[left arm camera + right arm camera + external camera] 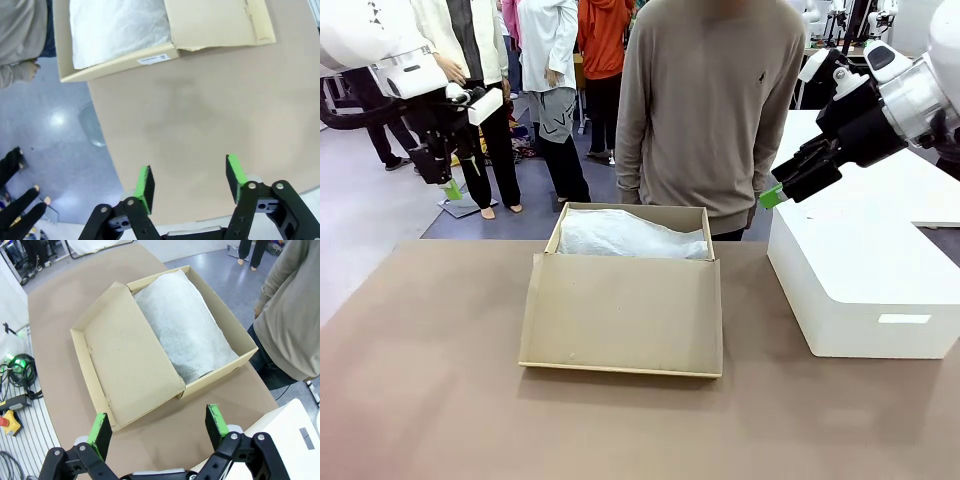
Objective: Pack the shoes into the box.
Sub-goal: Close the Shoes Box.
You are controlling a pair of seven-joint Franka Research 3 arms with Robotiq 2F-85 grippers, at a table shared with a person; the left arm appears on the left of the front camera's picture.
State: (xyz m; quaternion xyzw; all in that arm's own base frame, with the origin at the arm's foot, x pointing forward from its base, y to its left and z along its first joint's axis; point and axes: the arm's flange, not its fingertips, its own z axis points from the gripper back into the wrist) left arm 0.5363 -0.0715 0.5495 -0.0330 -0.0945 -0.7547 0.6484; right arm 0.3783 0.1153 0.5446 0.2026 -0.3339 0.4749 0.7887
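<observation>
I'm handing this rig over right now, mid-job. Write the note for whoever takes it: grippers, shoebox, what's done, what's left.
Left gripper: open, empty, held high near the left edge of the brown table.
Right gripper: open, empty, held high near the large white rectangular box.
Tan cardboard shoebox: mid-table, flap lid folded open toward the robot. Crinkled white tissue paper lies inside; whether anything is under it cannot be told.
Person in a grey sweater stands behind the shoebox.
Done: shoebox open.
Left: the lid to be closed.
</observation>
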